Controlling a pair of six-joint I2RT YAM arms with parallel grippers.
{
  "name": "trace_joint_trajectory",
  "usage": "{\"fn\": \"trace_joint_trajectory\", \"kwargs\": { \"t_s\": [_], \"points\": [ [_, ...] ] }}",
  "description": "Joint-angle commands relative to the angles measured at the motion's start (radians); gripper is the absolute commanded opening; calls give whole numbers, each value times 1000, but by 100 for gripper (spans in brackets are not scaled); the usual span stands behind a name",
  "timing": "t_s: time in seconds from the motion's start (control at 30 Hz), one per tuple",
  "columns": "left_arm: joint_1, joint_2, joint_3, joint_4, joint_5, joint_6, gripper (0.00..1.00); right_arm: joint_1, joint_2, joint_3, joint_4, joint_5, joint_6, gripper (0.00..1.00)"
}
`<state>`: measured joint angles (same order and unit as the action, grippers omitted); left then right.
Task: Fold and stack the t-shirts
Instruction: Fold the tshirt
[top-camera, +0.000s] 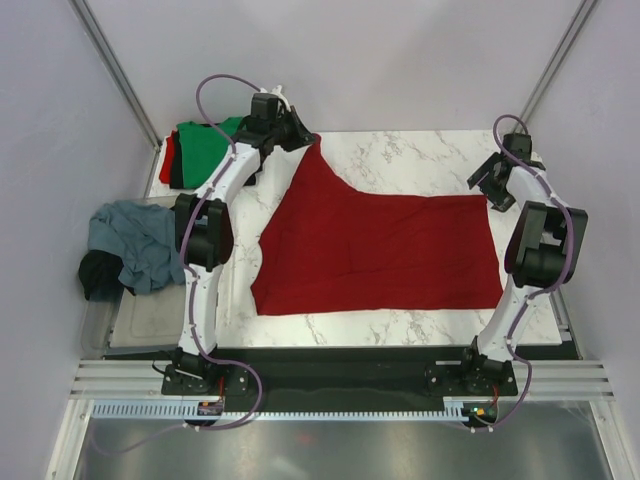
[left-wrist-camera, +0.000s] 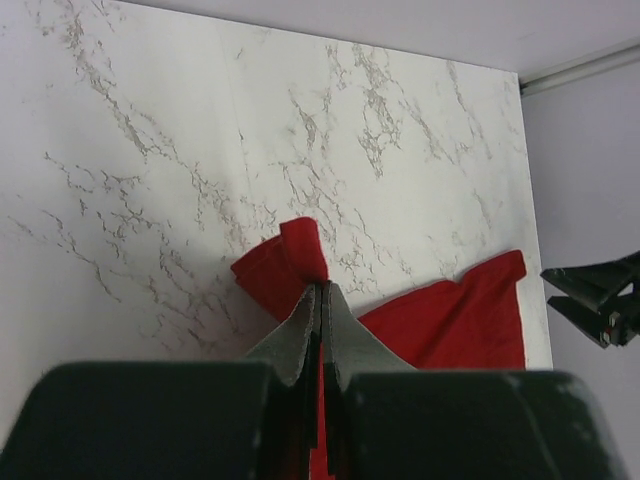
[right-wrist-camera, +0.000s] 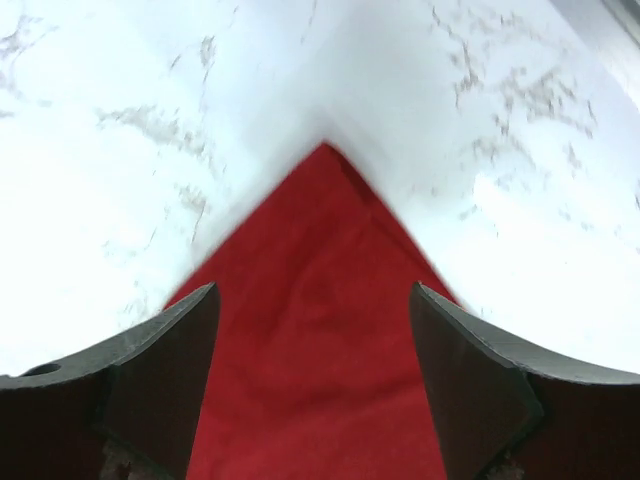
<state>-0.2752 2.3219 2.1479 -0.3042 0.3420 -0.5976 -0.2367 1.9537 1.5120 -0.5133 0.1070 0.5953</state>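
The left gripper (left-wrist-camera: 322, 292) is clenched on the red shirt's (top-camera: 380, 250) far left corner, likely to fold it. The right gripper (right-wrist-camera: 313, 300) hangs released over the far right corner.

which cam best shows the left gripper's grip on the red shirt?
Left wrist: left gripper shut on a bunched corner of the dark red shirt. Top external hides the pinch itself. Right wrist shows only another corner.
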Motion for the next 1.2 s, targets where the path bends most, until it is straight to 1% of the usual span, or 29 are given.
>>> {"fn": "trace_joint_trajectory", "kwargs": {
  "t_s": [0.0,0.1,0.23,0.3,0.33,0.47,0.57,0.7,0.8,0.83,0.93,0.97,1.0,1.03,1.07,1.1,1.17],
  "points": [
    [5,-33,-22,-10,37,51,2,-19,101,99,24,59,-60,83],
    [8,-30,-22,-9,46,55,2,-24,196,175,47,46,-83,82],
    [14,-27,-20,-9,63,62,2,-26,270,264,48,54,-106,79],
    [17,-29,-26,-12,66,71,2,-29,292,278,52,40,-107,75],
    [19,-26,-26,-12,66,73,2,-29,295,277,53,39,-107,75],
    [24,-19,-28,-12,68,70,2,-27,283,231,81,0,-92,65],
    [24,-19,-29,-10,74,64,2,-27,252,182,96,-10,-88,61],
    [24,-27,-33,-12,78,55,2,-27,209,133,114,-6,-89,59],
    [24,-33,-39,-13,81,53,2,-27,211,122,124,-18,-94,53],
    [24,-36,-45,-12,81,53,2,-26,215,128,124,-21,-94,46],
    [24,-45,-52,-12,81,56,2,-27,228,129,124,-42,-88,32],
    [24,-47,-56,-13,78,56,2,-26,229,128,124,-44,-88,22],
    [24,-50,-56,-15,78,59,2,-27,228,128,125,-52,-86,16],
    [24,-53,-56,-18,78,59,2,-27,226,129,127,-55,-86,7],
    [24,-56,-56,-22,80,59,2,-27,223,131,125,-61,-86,2],
    [24,-61,-57,-26,80,64,2,-27,214,132,125,-64,-83,0],
    [24,-82,-63,-36,81,65,2,-27,195,129,124,-79,-83,0]
  ]
}}
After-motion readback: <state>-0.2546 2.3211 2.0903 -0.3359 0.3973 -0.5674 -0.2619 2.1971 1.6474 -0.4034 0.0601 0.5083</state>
